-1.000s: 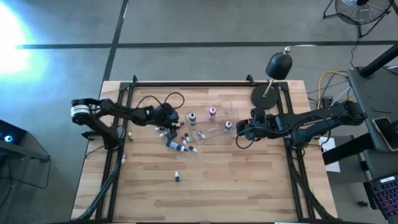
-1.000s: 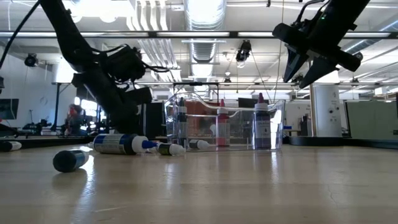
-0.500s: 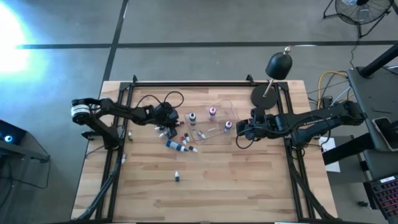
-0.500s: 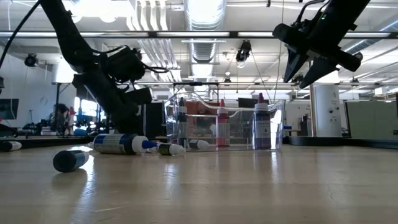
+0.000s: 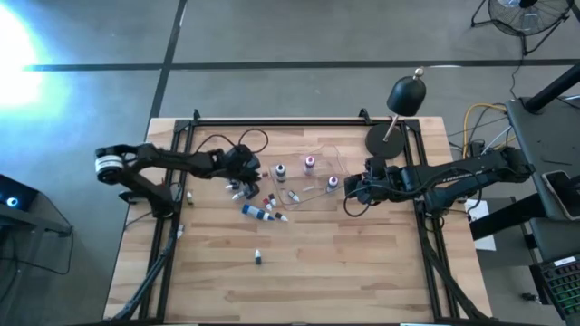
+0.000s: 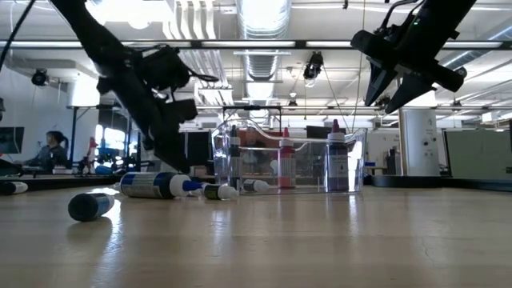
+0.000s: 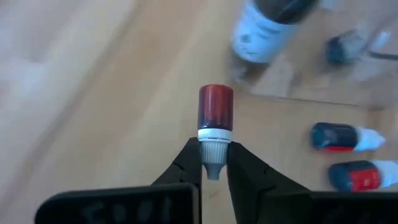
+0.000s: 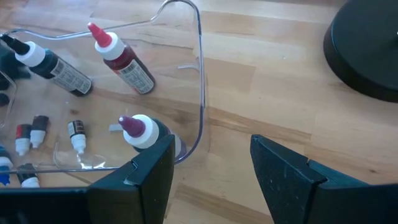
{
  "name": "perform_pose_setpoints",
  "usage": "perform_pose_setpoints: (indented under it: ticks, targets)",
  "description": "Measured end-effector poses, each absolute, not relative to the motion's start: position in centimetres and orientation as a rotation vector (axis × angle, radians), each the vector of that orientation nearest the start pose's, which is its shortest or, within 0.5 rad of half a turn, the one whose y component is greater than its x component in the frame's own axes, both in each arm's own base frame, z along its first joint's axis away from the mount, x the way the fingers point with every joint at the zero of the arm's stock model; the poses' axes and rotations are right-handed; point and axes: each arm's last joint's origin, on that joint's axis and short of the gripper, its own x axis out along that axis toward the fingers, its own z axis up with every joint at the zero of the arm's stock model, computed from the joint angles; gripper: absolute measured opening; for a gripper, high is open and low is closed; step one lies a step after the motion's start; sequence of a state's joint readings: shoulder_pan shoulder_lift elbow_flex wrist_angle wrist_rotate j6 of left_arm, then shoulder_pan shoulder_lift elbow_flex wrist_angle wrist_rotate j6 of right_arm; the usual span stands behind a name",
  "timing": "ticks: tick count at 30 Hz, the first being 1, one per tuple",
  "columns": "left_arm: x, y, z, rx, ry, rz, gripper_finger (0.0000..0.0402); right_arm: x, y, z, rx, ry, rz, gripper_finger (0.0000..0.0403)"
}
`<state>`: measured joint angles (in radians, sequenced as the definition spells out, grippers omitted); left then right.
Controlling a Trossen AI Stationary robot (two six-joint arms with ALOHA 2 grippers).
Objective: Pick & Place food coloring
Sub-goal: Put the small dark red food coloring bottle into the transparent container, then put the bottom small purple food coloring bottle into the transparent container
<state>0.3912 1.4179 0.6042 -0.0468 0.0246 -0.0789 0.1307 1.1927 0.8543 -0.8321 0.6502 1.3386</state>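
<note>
From above, the pale plank counter [image 5: 317, 263] carried a clear curved plastic tray [image 5: 319, 174] holding three upright bottles, with small food coloring bottles [image 5: 264, 211] strewn beside it and a black dome lamp [image 5: 405, 95] behind. In the left wrist view, the left end effector [image 7: 213, 167] was clamped on a tiny red bottle [image 7: 215, 124] by its white tip, above the wood. In the right wrist view, the right end effector [image 8: 211, 168] hung half open and empty beside the tray's rim; bottle labels were unreadable.

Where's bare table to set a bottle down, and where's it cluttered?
Free: the wide near half of the table, which holds only one stray bottle. Crowded: the loose bottles beside the left gripper, which grips a red bottle, and the clear tray next to the open right gripper.
</note>
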Motion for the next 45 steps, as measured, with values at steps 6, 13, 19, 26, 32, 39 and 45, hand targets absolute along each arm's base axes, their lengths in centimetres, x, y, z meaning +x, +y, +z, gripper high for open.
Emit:
perform_pose_setpoints:
  ticks: [6, 13, 19, 26, 32, 39, 45]
  targets:
    - [21.9, 9.5, 20.4, -0.152, 0.870, 0.560, 0.0016, 20.9, 1.0, 24.0, 0.726, 0.584, -1.053, 0.0203]
    - [21.7, 8.0, 27.1, -0.139, 0.571, 0.494, 0.0016, 21.0, 1.0, 24.0, 0.700, 0.597, -1.044, 0.0203]
    - [24.2, 6.5, 29.0, -0.177, 0.383, 0.291, 0.0016, 21.0, 1.0, 24.0, 0.696, 0.596, -1.045, 0.0203]
    - [28.3, 5.3, 26.2, -0.259, 0.496, 0.231, 0.0016, 21.0, 1.0, 24.1, 0.701, 0.591, -1.043, 0.0203]
    - [30.1, 5.5, 25.6, -0.303, 0.551, 0.247, 0.0062, 21.2, 1.0, 24.1, 0.718, 0.576, -1.033, 0.0203]
    - [29.4, 5.2, 27.9, -0.259, 0.613, 0.234, 0.0154, 21.2, 1.0, 24.2, 0.724, 0.570, -1.028, 0.0203]
    - [24.7, 4.1, 30.1, -0.191, 0.761, 0.258, 0.0173, 21.2, 1.0, 24.2, 0.719, 0.575, -1.024, 0.0203]
